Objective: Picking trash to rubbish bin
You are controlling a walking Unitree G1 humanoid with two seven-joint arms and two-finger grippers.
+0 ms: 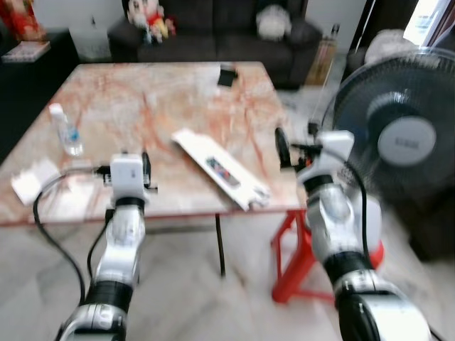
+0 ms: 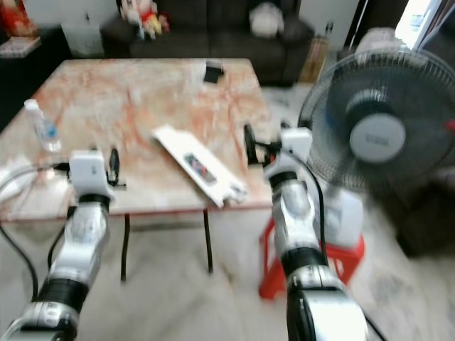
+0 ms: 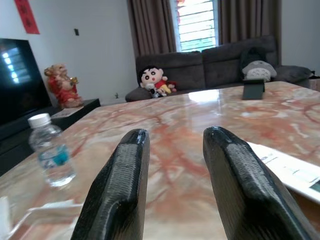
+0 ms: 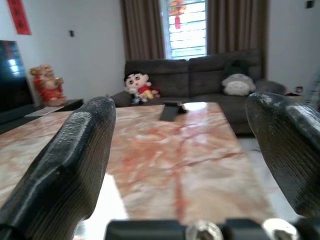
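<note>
Both end effectors (image 3: 175, 185) (image 4: 190, 165) open before unreadable white carton (image 1: 220, 169), bottle (image 1: 65, 131).

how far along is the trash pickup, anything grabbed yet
Nothing looks done yet. The flat white box, the bottle and the white wrapper all lie on the table, untouched. In hand: nothing; the left gripper and right gripper are both open and empty at the table's near edge. Left: pick each piece and carry it to a bin.
</note>
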